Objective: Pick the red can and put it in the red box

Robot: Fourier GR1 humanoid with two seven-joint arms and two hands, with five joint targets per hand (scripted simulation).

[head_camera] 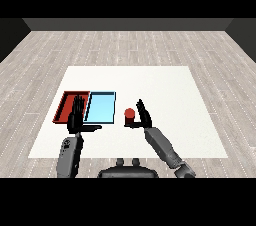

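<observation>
white rectangular table [165,100] on grey plank floor [125,45]. shallow red tray [64,104] and shallow light blue tray [102,107] side by side at table's left, edges touching. small red cylindrical can [129,115] upright on table, just right of blue tray, outside both trays. black right hand [143,116] right beside can, fingers straight and raised, thumb reaching under can toward its base; not closed round it, contact unclear. black left hand [76,117] over the red tray's right part, fingers straight, thumb out, holding nothing.
</observation>
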